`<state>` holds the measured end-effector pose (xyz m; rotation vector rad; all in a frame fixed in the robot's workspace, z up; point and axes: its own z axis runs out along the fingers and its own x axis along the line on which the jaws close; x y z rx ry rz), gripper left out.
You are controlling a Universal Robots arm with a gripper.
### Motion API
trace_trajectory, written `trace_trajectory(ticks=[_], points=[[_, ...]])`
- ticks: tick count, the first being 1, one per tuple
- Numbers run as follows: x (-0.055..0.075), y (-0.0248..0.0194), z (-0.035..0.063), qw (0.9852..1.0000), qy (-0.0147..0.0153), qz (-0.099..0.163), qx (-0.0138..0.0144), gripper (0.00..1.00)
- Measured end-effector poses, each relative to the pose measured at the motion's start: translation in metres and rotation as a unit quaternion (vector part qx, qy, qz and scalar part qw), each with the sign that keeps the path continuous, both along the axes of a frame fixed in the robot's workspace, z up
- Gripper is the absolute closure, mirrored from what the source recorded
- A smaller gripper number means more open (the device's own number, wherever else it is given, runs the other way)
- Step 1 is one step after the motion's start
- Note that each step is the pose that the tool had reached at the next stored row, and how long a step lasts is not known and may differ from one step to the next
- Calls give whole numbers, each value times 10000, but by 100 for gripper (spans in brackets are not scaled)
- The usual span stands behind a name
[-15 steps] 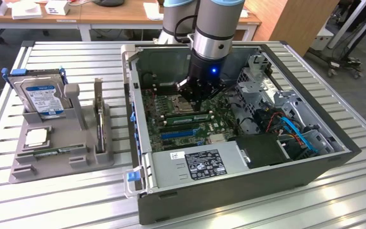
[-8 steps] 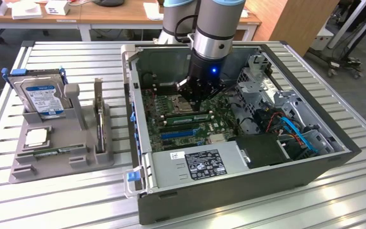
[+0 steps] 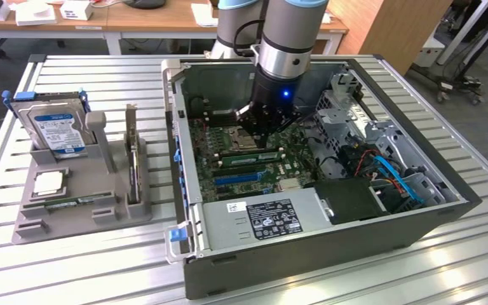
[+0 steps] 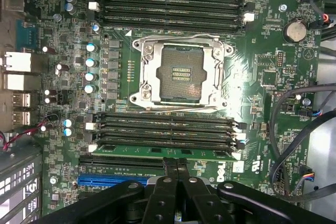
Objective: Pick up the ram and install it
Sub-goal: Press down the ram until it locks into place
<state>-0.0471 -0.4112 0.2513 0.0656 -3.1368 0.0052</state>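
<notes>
Your black pincer (image 4: 177,174), fingers pressed together, sits over the long green ram stick (image 4: 168,152) already in its motherboard slot; seating press judged underway.

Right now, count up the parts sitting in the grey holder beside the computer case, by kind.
Hard drive: 1
Expansion card: 1
Ram stick: 1
Pale square chip: 1
Total: 4
</notes>
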Motion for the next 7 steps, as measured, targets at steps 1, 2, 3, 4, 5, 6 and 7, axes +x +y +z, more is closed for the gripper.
trace_trajectory(ticks=[1, 2, 3, 4, 5, 6, 7], points=[[4, 1, 0, 10000, 0, 1, 0, 91], [7, 1, 0, 10000, 0, 1, 0, 91], [9, 1, 0, 10000, 0, 0, 0, 91], [10, 1, 0, 10000, 1, 0, 0, 91], [10, 1, 0, 10000, 0, 0, 0, 91], [9, 1, 0, 10000, 1, 0, 0, 91], [9, 1, 0, 10000, 1, 0, 0, 91]])
